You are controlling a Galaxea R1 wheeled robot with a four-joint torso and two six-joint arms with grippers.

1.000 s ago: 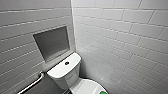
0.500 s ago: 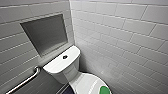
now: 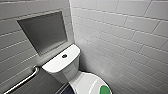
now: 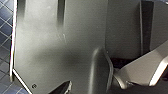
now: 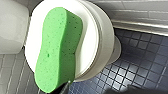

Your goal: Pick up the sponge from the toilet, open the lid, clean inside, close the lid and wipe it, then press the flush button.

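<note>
The sponge (image 5: 58, 47) lies flat on the closed lid (image 5: 91, 50), stretched along most of it, one end reaching the lid's rim. Just beside that end shows a dark tip of the right pincer (image 5: 67, 87); I cannot tell whether it is spread or pressed together. The same goes for the left pincer (image 4: 63, 88), which is in front of a large smooth grey panel, with only the left edge of its view showing the floor (image 5: 140, 65) of small dark blue tiles that lies under the lid. Behind the lid sits the white tank top (image 3: 56, 65), with the flush button (image 3: 64, 56) in its middle. Beyond the lid to one side, a metal grab rail (image 3: 23, 80) runs along the tiled wall (image 3: 120, 37), and a square grey recess (image 3: 45, 31) is set above the tank.
</note>
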